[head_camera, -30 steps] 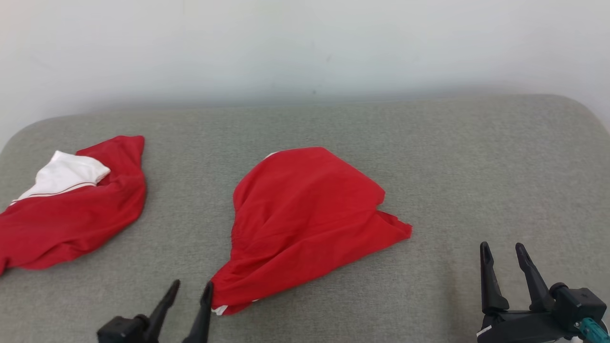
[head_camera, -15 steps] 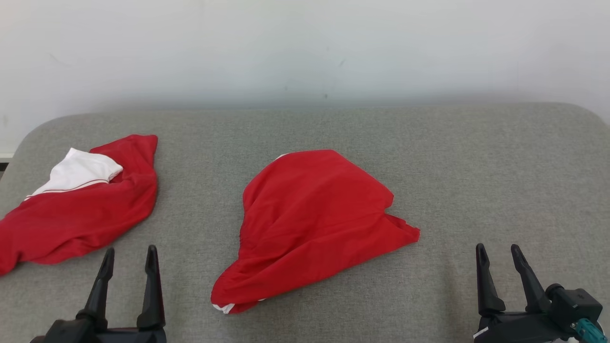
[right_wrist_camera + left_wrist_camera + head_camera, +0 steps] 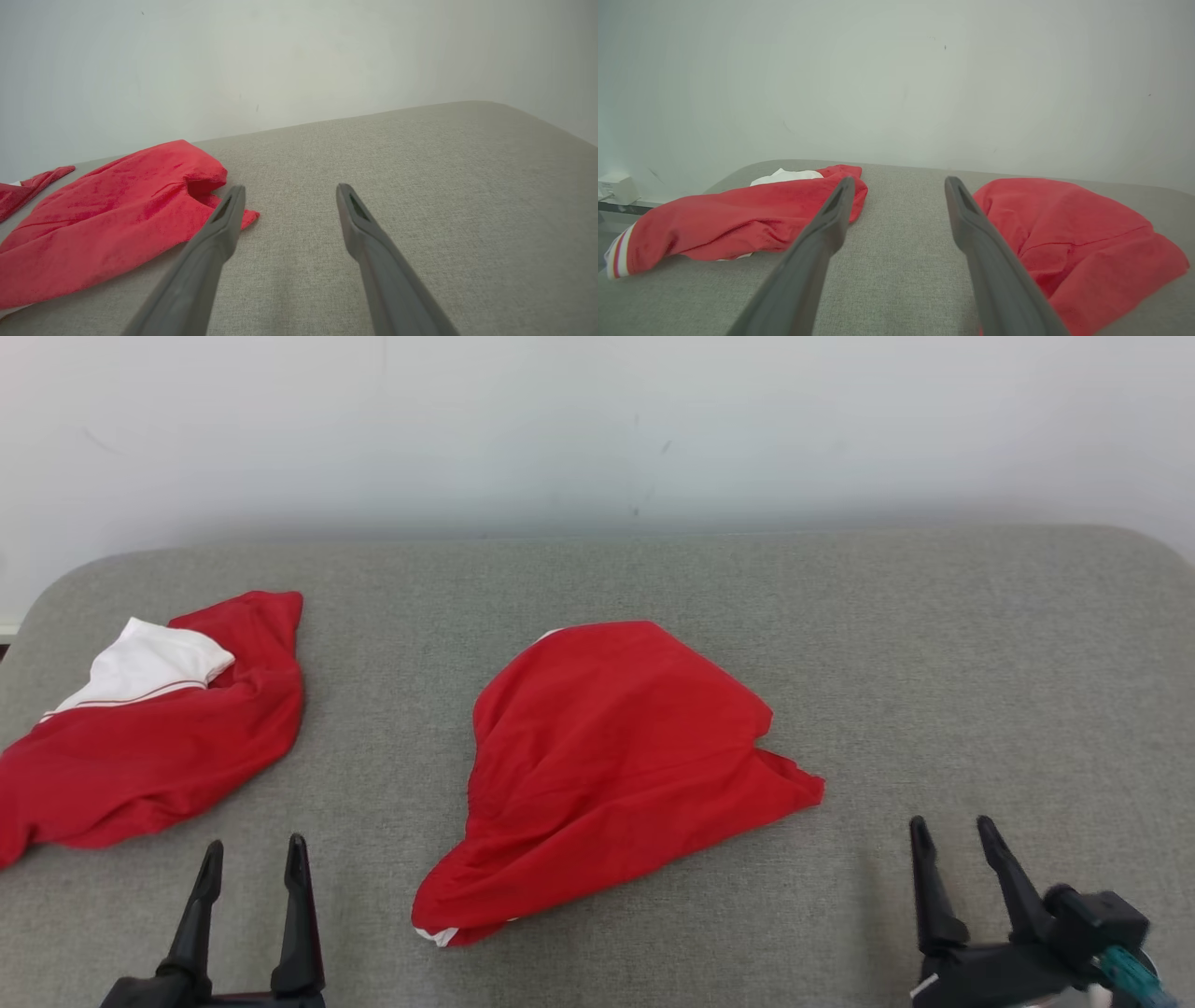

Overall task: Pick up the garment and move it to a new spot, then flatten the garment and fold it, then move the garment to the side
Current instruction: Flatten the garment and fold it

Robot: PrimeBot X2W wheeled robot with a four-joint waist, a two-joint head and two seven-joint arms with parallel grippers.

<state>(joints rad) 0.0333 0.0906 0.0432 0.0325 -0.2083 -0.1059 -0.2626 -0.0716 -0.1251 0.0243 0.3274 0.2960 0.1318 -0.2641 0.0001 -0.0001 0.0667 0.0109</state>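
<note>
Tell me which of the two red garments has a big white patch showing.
The left garment: a white panel lies across its far end. The centre garment is almost wholly red.

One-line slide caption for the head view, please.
Left gripper and right gripper, both open and empty, flank a crumpled red garment on a grey cushion; a red-and-white garment lies farther left.
</note>
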